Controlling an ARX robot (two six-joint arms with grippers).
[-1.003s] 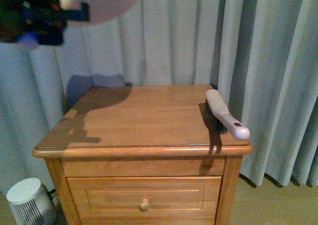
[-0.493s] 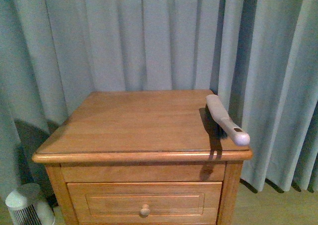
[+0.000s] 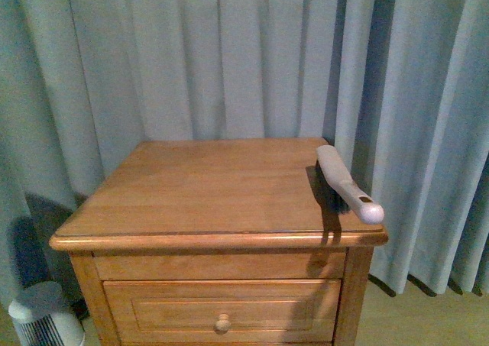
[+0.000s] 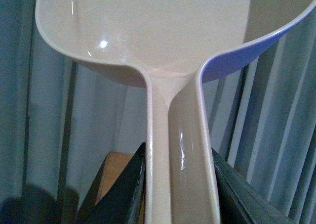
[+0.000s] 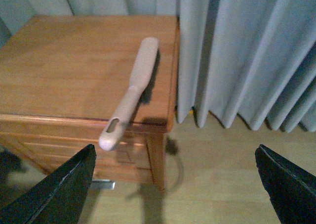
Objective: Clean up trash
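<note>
**Left wrist view: dustpan in the grip, brush at the table's right edge**

Left wrist view shows the left pincer [image 4: 180, 199] clenched on the handle [image 4: 180, 150] of a cream dustpan [image 4: 163, 31]. Its dark fingers [image 4: 123, 194] press against both sides of the handle. The pan's bowl is held up in front of the curtain [image 4: 39, 110], and the part of the bowl that shows is bare. A corner of the wooden table [image 4: 118, 164] shows below it.

Front view, at the far left: a white ribbed appliance [image 3: 42, 315] stands on the floor [image 3: 412, 315] beside the table [image 3: 206, 185]. The table is a wooden nightstand with one drawer [image 3: 168, 304] and a round knob [image 3: 222, 323]. The pale grey-blue curtain [image 3: 229, 56] hangs close behind it. Along the table's right edge lies a brush [image 3: 348, 183] with a pale handle and dark bristles underneath. The tip of its handle pokes out past the front right corner.

Right wrist view looks down on the same brush [image 5: 131, 93], its hang-hole end overhanging the table [image 5: 74, 70]. The curtain [image 5: 237, 51] falls to the floor [image 5: 212, 174] just beside it. The right pincer [image 5: 173, 184] is released. Its fingers [image 5: 59, 189] are spread wide apart above the floor and grasp nothing.

The trash shows in none of the three views, so where it lies cannot be told.
</note>
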